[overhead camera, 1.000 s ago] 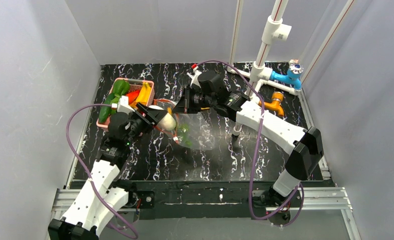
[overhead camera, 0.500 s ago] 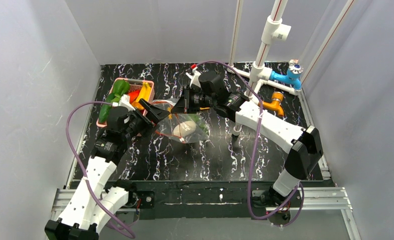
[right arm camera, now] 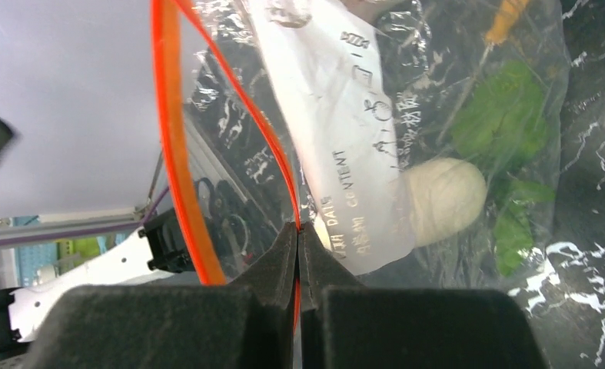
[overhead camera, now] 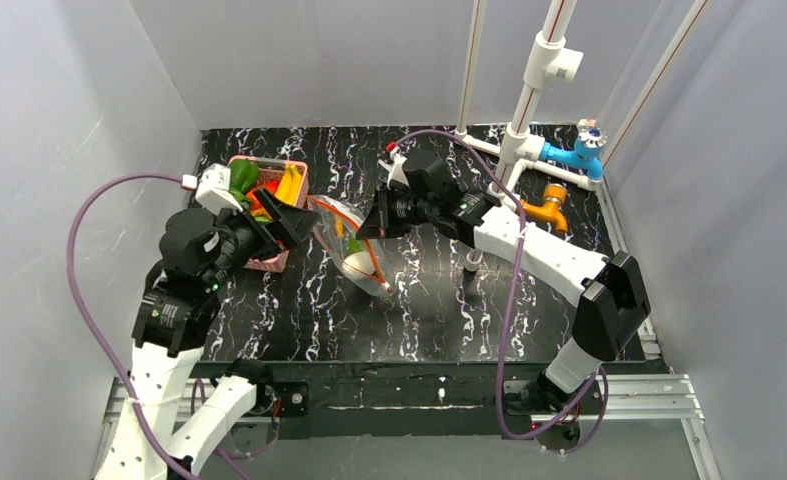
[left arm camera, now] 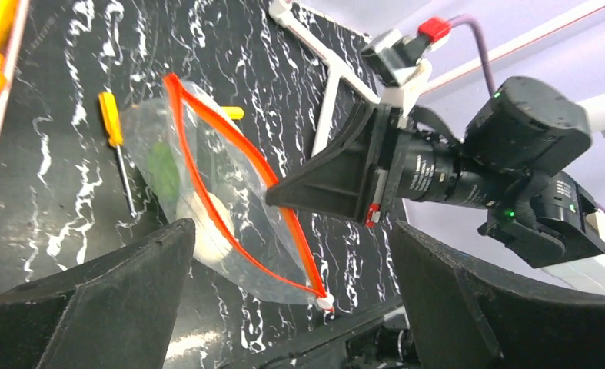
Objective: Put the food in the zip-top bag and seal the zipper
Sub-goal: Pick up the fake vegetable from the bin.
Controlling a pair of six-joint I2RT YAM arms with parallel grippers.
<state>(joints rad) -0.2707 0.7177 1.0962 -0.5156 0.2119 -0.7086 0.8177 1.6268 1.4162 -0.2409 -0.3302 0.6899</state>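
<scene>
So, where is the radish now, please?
The radish sits in the bag that the right gripper holds, mid-table in the top view, right of the basket.

Pale grey walls (overhead camera: 69, 120); black white-veined tabletop (overhead camera: 419, 320); white pipes (overhead camera: 529, 95) rear right.

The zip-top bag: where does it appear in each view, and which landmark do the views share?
Top external: zip-top bag hangs left of centre from the right gripper.
Left wrist: zip-top bag centre-left, mouth open.
Right wrist: zip-top bag fills the frame above the shut jaws.
Shared landmark: white radish inside it.
</scene>
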